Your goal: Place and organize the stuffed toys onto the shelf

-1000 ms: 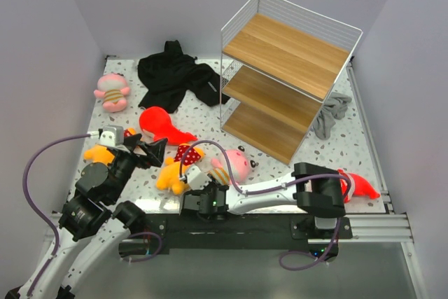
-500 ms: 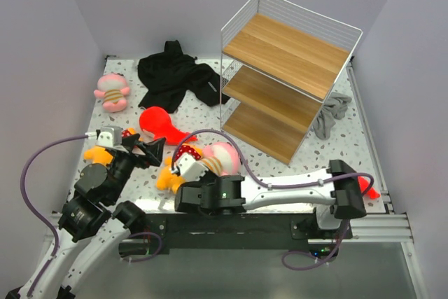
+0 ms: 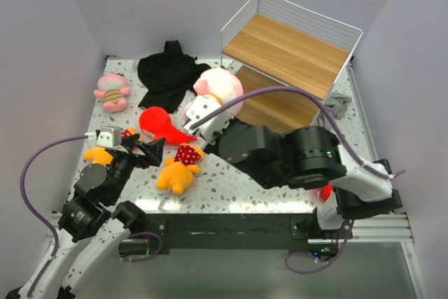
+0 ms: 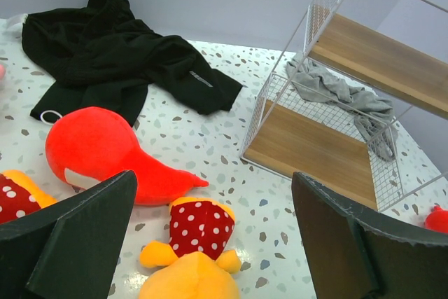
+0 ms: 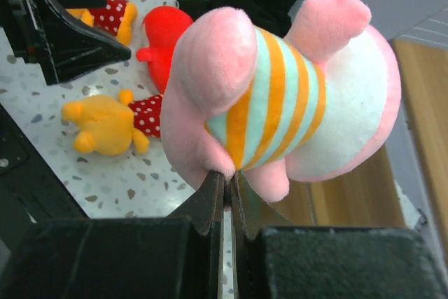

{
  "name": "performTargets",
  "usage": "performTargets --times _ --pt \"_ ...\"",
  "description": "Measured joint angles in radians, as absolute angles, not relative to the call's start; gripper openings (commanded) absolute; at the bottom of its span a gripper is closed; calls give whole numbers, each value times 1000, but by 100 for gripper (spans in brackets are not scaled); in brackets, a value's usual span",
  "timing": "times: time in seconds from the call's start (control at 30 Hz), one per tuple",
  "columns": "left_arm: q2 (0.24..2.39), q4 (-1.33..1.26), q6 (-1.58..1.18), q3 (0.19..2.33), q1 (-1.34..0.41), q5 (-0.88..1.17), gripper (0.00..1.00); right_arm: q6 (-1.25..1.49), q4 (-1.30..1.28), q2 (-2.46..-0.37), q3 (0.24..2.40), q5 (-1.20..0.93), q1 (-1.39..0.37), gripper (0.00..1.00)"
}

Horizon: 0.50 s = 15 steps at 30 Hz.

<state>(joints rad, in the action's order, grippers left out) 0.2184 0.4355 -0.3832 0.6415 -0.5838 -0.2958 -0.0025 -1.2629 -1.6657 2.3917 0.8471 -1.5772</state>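
My right gripper [image 3: 221, 107] is shut on a pink stuffed toy [image 3: 219, 87] in an orange-striped shirt, held in the air just left of the shelf [image 3: 294, 50]. In the right wrist view the jaws [image 5: 228, 177] pinch the pink toy [image 5: 280, 96] low on its striped body. My left gripper [image 3: 150, 150] stands open and empty, raised and facing an orange-yellow toy [image 3: 178, 169] with a red polka-dot bib. Its wrist view shows that orange toy [image 4: 192, 265] below the spread fingers [image 4: 77, 239]. A red fish toy [image 3: 162, 125] lies behind it. A second pink toy [image 3: 112, 91] lies far left.
A black garment [image 3: 171, 75] lies at the back left of the shelf. A grey cloth [image 3: 341, 105] sits at the shelf's right side. Another orange toy [image 3: 98, 153] lies by my left arm, and a red toy [image 3: 325, 192] peeks from under my right arm.
My right gripper closed on the pink striped toy near the table's front and lifted it up and back toward the shelf. The left arm stayed put.
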Motion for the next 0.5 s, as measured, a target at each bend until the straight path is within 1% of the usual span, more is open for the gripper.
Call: performTargets --times 0.13,0.3,0.5 --pt "218 435 -383 641 -584 -296 97 -237 -1151 -1567 2345 854 -1577 0" --pt "218 435 -383 641 -584 -295 97 -590 -885 -1456 2239 908 -1577 0" --pt "218 435 -383 641 -584 -295 97 -828 -700 -1444 2231 981 -1541 0"
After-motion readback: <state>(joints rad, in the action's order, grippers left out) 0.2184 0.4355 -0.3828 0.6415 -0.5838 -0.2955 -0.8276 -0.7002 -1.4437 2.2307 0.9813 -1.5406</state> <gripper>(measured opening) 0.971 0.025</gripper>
